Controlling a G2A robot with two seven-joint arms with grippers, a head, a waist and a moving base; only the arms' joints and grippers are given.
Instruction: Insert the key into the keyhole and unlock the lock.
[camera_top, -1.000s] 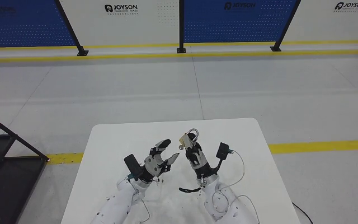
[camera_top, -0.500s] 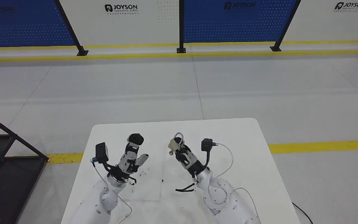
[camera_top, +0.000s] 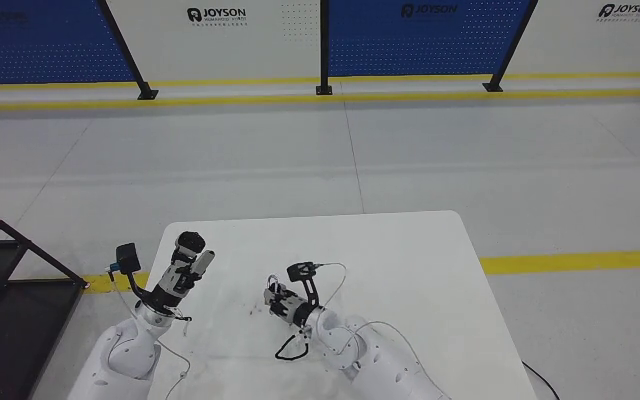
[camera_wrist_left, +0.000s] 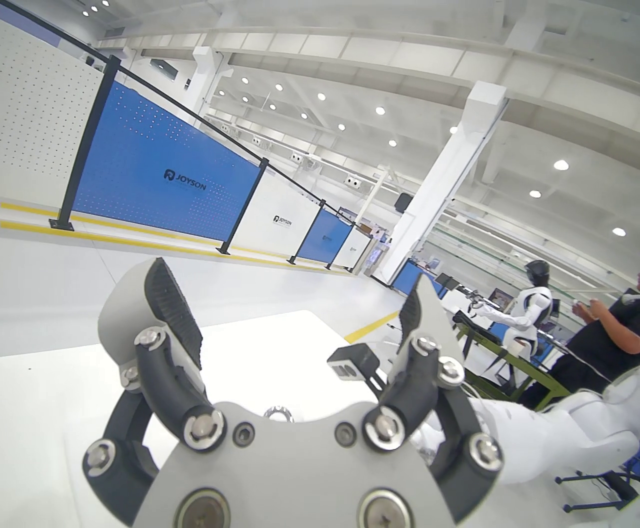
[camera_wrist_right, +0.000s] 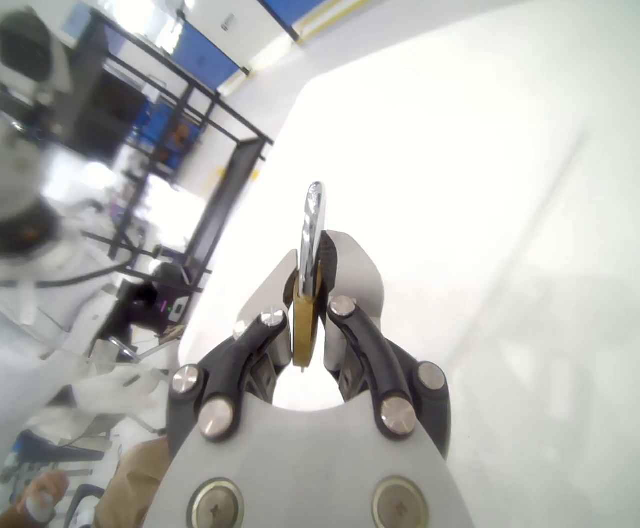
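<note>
My right gripper (camera_wrist_right: 312, 252) is shut on a brass padlock (camera_wrist_right: 303, 325), and the silver shackle (camera_wrist_right: 312, 220) sticks out past the fingertips. Seen from above, this gripper (camera_top: 272, 294) is low over the white table (camera_top: 400, 250), left of centre. My left gripper (camera_wrist_left: 290, 280) is open with nothing between its ribbed pads (camera_wrist_left: 172, 305). It is raised near the table's left edge (camera_top: 193, 256), well apart from the lock. A small silver ring (camera_wrist_left: 277, 412) peeks over the left gripper's base; I cannot tell what it belongs to.
A black metal frame (camera_top: 30, 262) stands just off the table's left side. The right arm's cable (camera_top: 300, 340) loops over the table near the front. Bare white tabletop (camera_top: 420, 300) lies to the right and towards the back.
Both arms have swung left. The left gripper drew away from the padlock to the table's left edge. The right gripper came down towards the table, still holding the padlock.
</note>
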